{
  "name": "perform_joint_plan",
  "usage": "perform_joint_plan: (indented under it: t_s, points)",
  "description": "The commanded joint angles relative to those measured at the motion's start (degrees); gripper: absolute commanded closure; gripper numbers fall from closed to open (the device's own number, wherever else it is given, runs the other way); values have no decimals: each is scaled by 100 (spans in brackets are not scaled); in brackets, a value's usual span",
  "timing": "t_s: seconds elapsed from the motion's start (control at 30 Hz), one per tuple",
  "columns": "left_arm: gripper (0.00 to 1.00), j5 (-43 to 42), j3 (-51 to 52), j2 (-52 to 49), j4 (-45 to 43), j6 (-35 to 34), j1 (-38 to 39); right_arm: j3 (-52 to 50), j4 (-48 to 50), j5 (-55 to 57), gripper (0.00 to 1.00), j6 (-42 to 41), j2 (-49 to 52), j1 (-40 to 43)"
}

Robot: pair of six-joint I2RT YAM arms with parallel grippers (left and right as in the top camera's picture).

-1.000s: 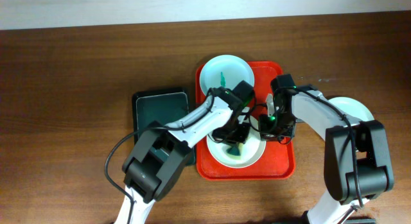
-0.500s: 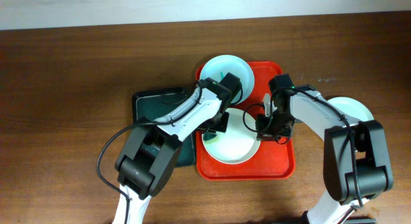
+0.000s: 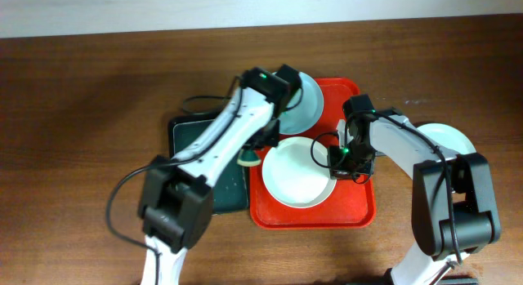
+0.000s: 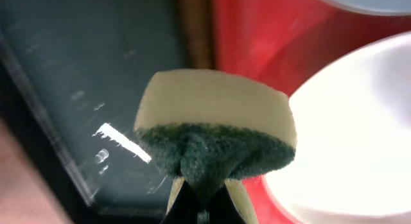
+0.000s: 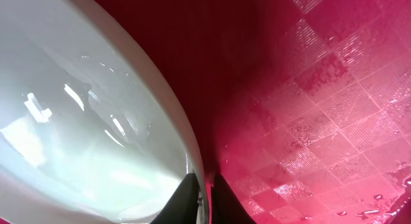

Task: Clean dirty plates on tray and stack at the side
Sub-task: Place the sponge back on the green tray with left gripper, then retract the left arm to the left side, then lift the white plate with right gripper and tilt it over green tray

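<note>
On the red tray (image 3: 360,210), the right tool (image 5: 204,197) pinches the white plate (image 3: 292,177).

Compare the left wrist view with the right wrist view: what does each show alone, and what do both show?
Only the left wrist view shows the sponge, pinched by the left gripper, and the black tray behind it. Only the right wrist view shows the right gripper shut on the rim of the white plate. Both show that plate and the red tray.
</note>
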State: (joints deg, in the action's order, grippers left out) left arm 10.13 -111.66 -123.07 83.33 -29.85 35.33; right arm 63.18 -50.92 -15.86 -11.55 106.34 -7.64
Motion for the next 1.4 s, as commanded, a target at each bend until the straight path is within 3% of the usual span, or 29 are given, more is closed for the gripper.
perform_joint_plan:
  t_s: [0.0, 0.1, 0.23, 0.4, 0.53, 0.57, 0.6, 0.63, 0.67, 0.83, 1.13, 1.37]
  points:
    - [100, 212, -195, 686, 348, 131, -619, -26, 17, 114, 89, 35, -20, 15]
    - [100, 210, -15, 691, 286, 442, -1121, -24, 50, 114, 89, 35, -20, 15]
    - [100, -188, 1021, 688, -444, 774, -1624, -26, 52, 114, 89, 33, -20, 15]
    - [100, -710, 2354, 691, -1451, 916, -1893, -26, 39, 111, 90, 33, -20, 15]
    - [96, -1001, 2798, 691, -1919, 1025, -1902, -26, 39, 114, 90, 33, -20, 15]
    - [91, -1001, 2798, 704, -1939, 1023, -1899, -24, 42, 114, 90, 33, -20, 15]
    - [69, -1036, 2796, 732, -1952, 1025, -1899, -26, 42, 114, 90, 33, -17, 15]
    - [30, -1073, 2787, 769, -1941, 1023, -1902, -26, 44, 114, 90, 33, -17, 15]
    - [0, -1099, 2776, 828, -1906, 1023, -1919, -24, 61, 114, 90, 35, -17, 15]
    - [0, -1193, 2590, 1412, -1589, 1023, -2184, 157, -129, 114, 93, 74, -55, 7]
    - [1, -1316, 2444, 3895, -658, 1025, -3624, 1475, -1349, 752, 96, 50, -463, -525]
    - [1, -1316, 2444, 5132, -496, 1023, -4937, 2761, -1956, -352, 96, -138, -470, -592]
